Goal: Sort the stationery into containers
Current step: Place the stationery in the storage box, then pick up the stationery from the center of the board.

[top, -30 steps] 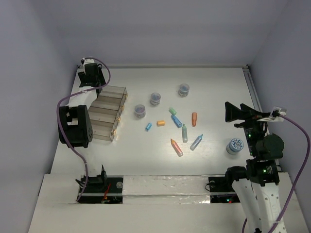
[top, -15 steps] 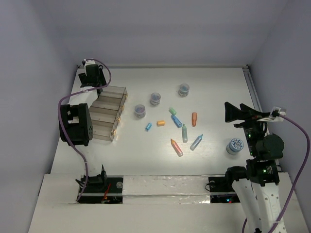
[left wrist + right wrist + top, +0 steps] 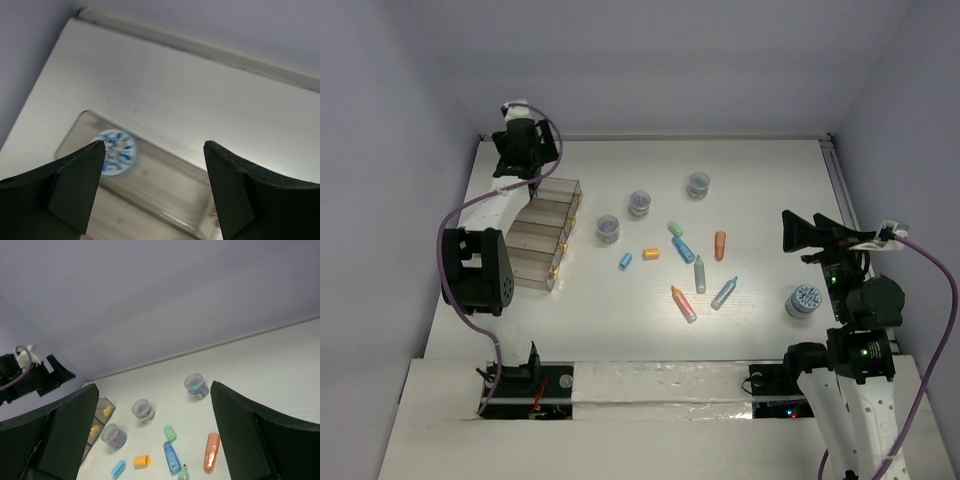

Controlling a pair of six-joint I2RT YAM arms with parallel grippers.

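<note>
Where the left gripper (image 3: 154,149) hangs: right over the far tray (image 3: 165,182) of the containers (image 3: 542,232), at the back left corner of the table (image 3: 760,170).
Left jaws: apart, and nothing between them!
Patterned jar (image 3: 116,152): blue-and-white top, blurred, sitting at one end of that far tray, just below the left finger.
Right gripper (image 3: 154,387): up off the table on the right side, jaws spread wide, empty.
Pens (image 3: 683,249): scattered mid-table, lying flat, well apart from the containers.
Loose jars (image 3: 640,203): three beyond the pens.
Fourth jar (image 3: 805,300): beside the right arm.
</note>
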